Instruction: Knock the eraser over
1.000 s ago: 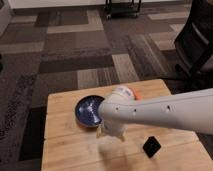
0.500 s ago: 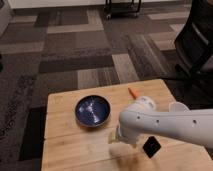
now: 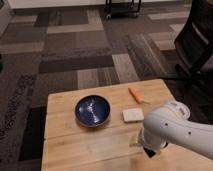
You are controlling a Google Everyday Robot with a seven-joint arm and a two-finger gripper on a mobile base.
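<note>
The eraser is a small black block on the wooden table near its front right. Only a dark bit of it shows, under the end of my white arm. My gripper points down at the table right at the eraser, mostly hidden behind the arm's bulk. I cannot tell whether the eraser is upright or lying, or whether the gripper touches it.
A dark blue bowl stands at the table's middle left. A flat white pad lies right of it, and an orange carrot-like piece lies behind that. A black office chair stands at the far right on the carpet.
My arm has swept from over the bowl to the right. It now covers the eraser, which stood in plain view half a second ago.
</note>
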